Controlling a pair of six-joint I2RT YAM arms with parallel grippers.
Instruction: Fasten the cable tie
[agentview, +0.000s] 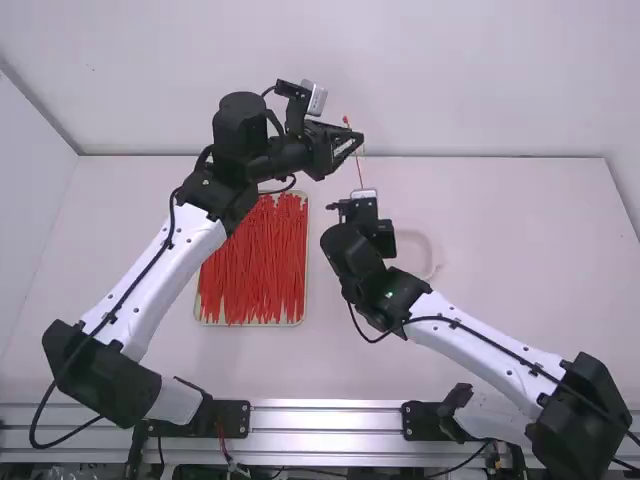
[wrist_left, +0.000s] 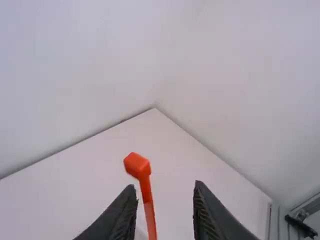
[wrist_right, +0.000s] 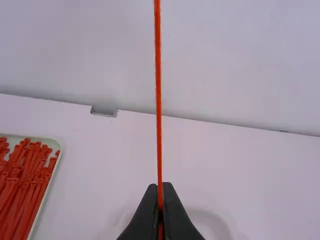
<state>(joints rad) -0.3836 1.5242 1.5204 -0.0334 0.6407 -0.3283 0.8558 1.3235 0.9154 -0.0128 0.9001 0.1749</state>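
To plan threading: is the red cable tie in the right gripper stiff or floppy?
Probably stiff: the cable tie rises straight from the right gripper without drooping. Likely light, being thin. Smooth, so it may slip in the jaws.

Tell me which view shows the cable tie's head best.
The left wrist view: the head stands large between the open fingers of the left gripper. The high view shows it as a tiny dot. The right wrist view shows the strap in the shut right gripper.
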